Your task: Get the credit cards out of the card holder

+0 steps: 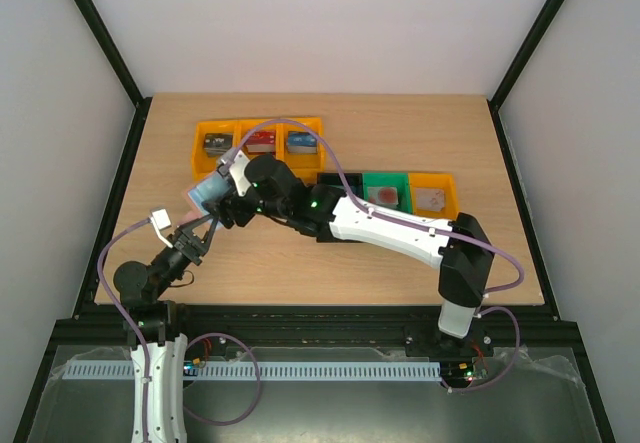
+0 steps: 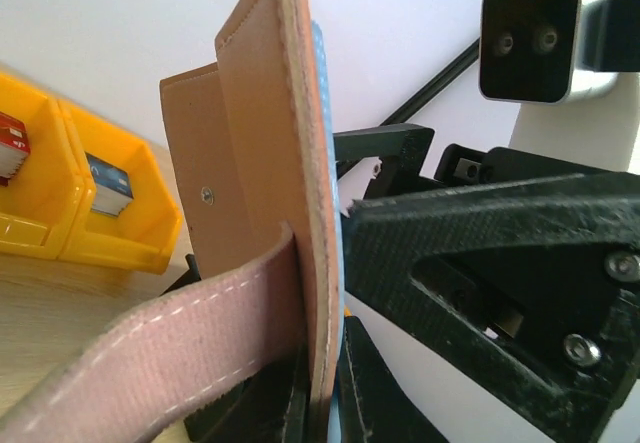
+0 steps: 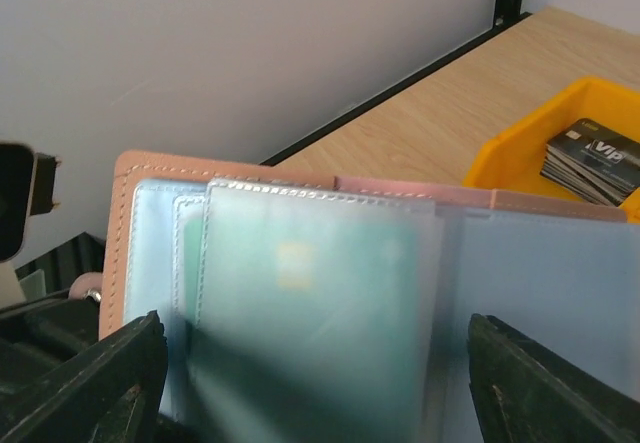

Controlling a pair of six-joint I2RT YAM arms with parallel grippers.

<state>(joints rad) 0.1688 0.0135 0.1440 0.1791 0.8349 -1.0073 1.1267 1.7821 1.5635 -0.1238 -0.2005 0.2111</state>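
At the near edge of the desk (image 1: pixel 420 263), the left arm reaches from its base toward 1 o'clock. Its end effector (image 1: pixel 203 225) is clamped shut on the bottom edge of the card holder (image 1: pixel 205 195) and holds it up off the desk, at about 10 o'clock from the desk's middle. In the left wrist view the holder stands upright and edge-on, its reddish-brown outside facing left. The closing strap (image 2: pixel 150 363) curls down toward 7 o'clock.

The right arm stretches from its base at 5 o'clock across the desk toward 10 o'clock and meets the holder from the right. Its end effector (image 1: pixel 222 206) is open. In the right wrist view the two black fingers (image 3: pixel 90 378) stand wide apart at the lower corners, with the holder's pale blue inside spread between and beyond them. Whether either finger touches the holder cannot be told. A teal credit card (image 3: pixel 300 343) sits inside a cloudy clear sleeve (image 3: pixel 420 263) in the holder and is fully tucked in. A second sleeve edge shows just left of it, at 9 o'clock, but what it holds is unclear.

Past the right arm's forearm, at about 2 o'clock from the desk's middle, lies a row of three bins. The black bin (image 1: pixel 330 178) is partly hidden by the arm, the green bin (image 1: pixel 400 178) is next, and the small yellow bin (image 1: pixel 447 185) is at the right end. Their contents are too small to name.

Farthest back, at 11 to 12 o'clock, is a yellow tray (image 1: pixel 200 128) with three compartments. Each compartment holds a stack of cards (image 1: pixel 262 141).
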